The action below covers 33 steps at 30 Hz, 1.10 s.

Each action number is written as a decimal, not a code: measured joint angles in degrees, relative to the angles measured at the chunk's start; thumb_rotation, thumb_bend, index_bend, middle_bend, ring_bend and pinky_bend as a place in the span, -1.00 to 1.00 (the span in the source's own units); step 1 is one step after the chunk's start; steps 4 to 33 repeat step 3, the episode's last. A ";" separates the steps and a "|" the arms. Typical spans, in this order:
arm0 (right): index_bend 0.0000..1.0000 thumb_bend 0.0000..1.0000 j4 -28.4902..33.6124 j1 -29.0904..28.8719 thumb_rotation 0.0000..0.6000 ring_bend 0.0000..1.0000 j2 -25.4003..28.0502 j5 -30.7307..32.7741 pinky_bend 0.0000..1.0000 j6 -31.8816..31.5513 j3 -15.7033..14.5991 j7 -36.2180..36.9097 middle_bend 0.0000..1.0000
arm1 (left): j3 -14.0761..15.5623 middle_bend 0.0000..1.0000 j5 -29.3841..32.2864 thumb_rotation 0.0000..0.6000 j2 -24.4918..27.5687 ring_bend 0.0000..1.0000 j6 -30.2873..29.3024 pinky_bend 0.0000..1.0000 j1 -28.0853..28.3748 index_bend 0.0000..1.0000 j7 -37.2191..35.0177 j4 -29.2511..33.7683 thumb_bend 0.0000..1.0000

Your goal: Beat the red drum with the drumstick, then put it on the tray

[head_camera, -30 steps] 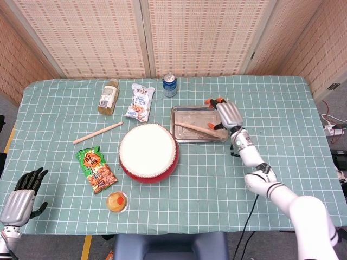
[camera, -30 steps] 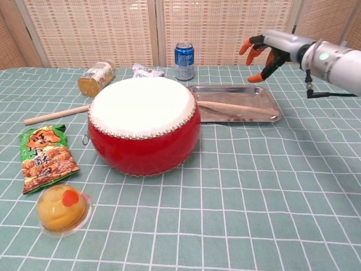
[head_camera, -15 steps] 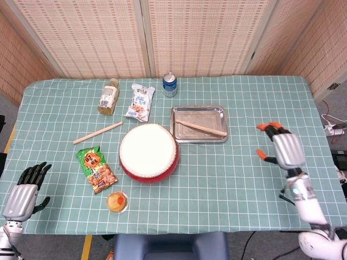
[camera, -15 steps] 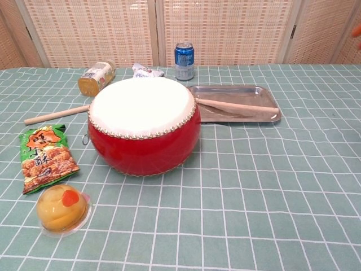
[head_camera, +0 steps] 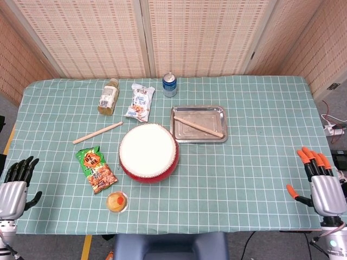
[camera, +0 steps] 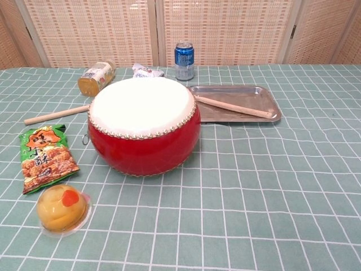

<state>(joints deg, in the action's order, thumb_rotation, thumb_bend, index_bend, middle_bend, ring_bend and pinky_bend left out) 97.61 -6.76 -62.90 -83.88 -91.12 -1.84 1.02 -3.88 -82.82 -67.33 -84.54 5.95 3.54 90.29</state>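
My right robot hand [head_camera: 325, 192] sits at the near right edge of the desk [head_camera: 260, 162], fingers spread upward and apart, holding nothing. My left robot hand [head_camera: 13, 187] is at the near left edge, its dark fingers likewise spread and empty. Both show only in the head view.

Well away from either hand, I see one drumstick [head_camera: 198, 127] lying slantwise inside the metal tray [head_camera: 217, 136], which sits just right of and slightly behind the red drum [head_camera: 148, 153]. In the chest view that drumstick [camera: 232, 107] rests on the tray [camera: 265, 116], its far end close to the drum [camera: 144, 125]. The drum stands upright near the middle of the desk, white skin facing up.

A second drumstick [head_camera: 98, 132] lies on the checked cloth to the left of the drum, apart from it. Near the front left of the drum I see a green snack bag [head_camera: 96, 169], and just nearer than that a jelly cup [head_camera: 117, 201]. Farther back stand a blue can [head_camera: 169, 84], a white snack packet [head_camera: 140, 102] and a bottle [head_camera: 108, 97] lying on its side.
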 measured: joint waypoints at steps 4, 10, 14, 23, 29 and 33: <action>-1.00 -0.48 -0.32 0.78 1.00 -1.00 -0.13 -0.42 -1.00 -0.19 0.06 0.02 -1.00 | -0.61 -1.00 1.21 1.00 0.13 -1.00 -0.56 -0.96 -0.41 -0.98 0.12 0.07 -0.52; -1.00 -0.48 -0.32 0.78 1.00 -1.00 -0.13 -0.42 -1.00 -0.19 0.06 0.02 -1.00 | -0.61 -1.00 1.21 1.00 0.13 -1.00 -0.56 -0.96 -0.41 -0.98 0.12 0.07 -0.52; -1.00 -0.48 -0.32 0.78 1.00 -1.00 -0.13 -0.42 -1.00 -0.19 0.06 0.02 -1.00 | -0.61 -1.00 1.21 1.00 0.13 -1.00 -0.56 -0.96 -0.41 -0.98 0.12 0.07 -0.52; -1.00 -0.48 -0.32 0.78 1.00 -1.00 -0.13 -0.42 -1.00 -0.19 0.06 0.02 -1.00 | -0.61 -1.00 1.21 1.00 0.13 -1.00 -0.56 -0.96 -0.41 -0.98 0.12 0.07 -0.52; -1.00 -0.48 -0.32 0.78 1.00 -1.00 -0.13 -0.42 -1.00 -0.19 0.06 0.02 -1.00 | -0.61 -1.00 1.21 1.00 0.13 -1.00 -0.56 -0.96 -0.41 -0.98 0.12 0.07 -0.52; -1.00 -0.48 -0.32 0.78 1.00 -1.00 -0.13 -0.42 -1.00 -0.19 0.06 0.02 -1.00 | -0.61 -1.00 1.21 1.00 0.13 -1.00 -0.56 -0.96 -0.41 -0.98 0.12 0.07 -0.52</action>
